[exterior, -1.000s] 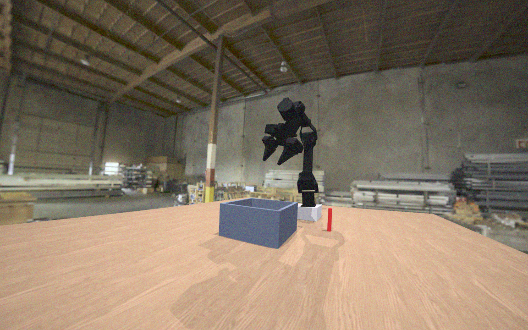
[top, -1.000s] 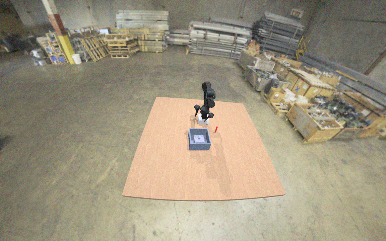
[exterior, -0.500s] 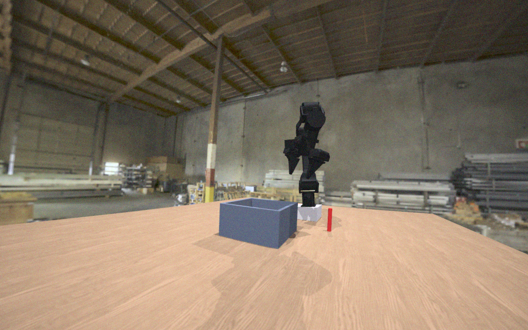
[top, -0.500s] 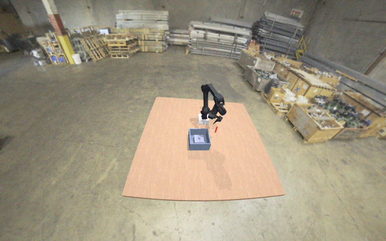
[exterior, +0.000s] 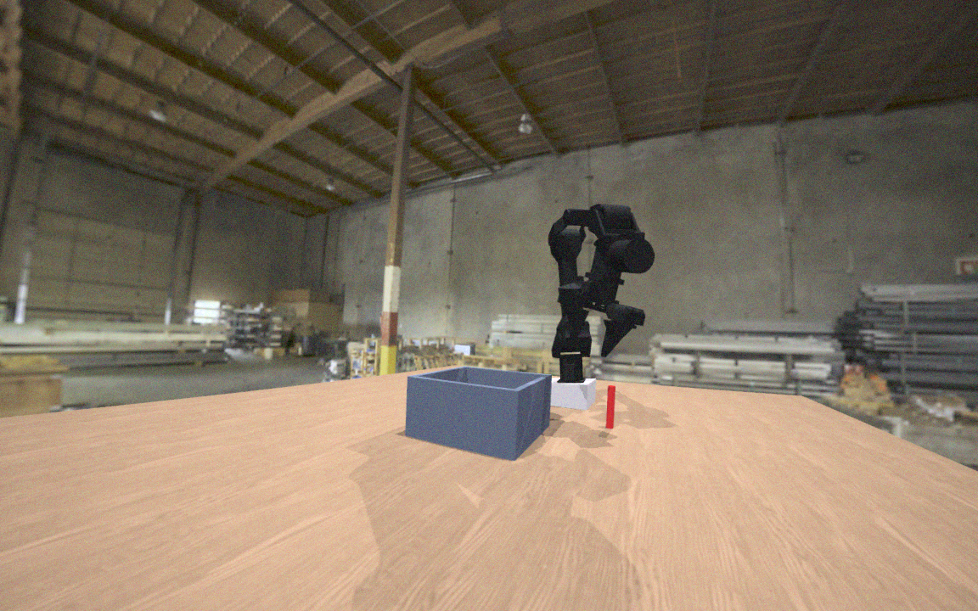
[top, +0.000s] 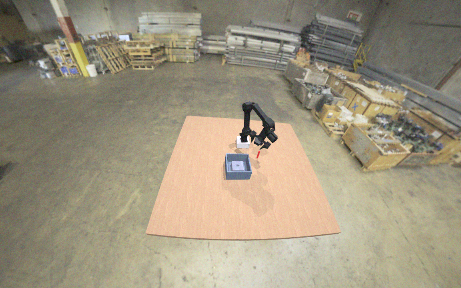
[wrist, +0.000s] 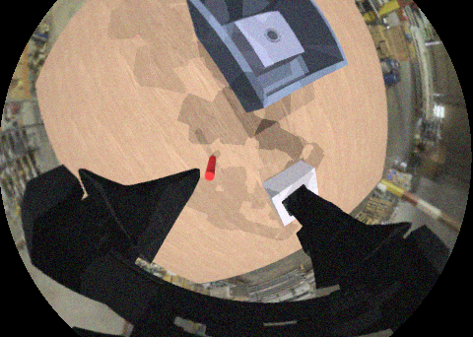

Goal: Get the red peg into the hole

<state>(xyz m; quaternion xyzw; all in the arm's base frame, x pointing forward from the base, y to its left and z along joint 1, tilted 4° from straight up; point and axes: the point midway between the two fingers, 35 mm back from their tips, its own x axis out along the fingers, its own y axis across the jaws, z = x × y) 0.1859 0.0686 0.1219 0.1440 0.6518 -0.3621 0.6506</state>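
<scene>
The red peg (top: 257,154) (exterior: 610,407) (wrist: 211,168) stands upright on the table, beside the box. The blue-grey open box (top: 238,175) (exterior: 462,414) (wrist: 234,73) holds a pale plate (top: 241,168) (wrist: 251,32) at its bottom; the plate's round hole (top: 237,165) (wrist: 272,34) is empty. My gripper (top: 253,143) (wrist: 249,183) is open and empty, above the table near the arm's base. In the wrist view the peg shows just beyond the left fingertip, towards the gap between the fingers. In the exterior view one finger is partly hidden by the arm.
The arm's white base block (top: 242,145) (exterior: 572,395) (wrist: 291,176) stands behind the box, close to the peg. The wooden table (top: 196,207) (exterior: 173,494) (wrist: 89,105) bears them all. Arm shadows fall around the peg and the box.
</scene>
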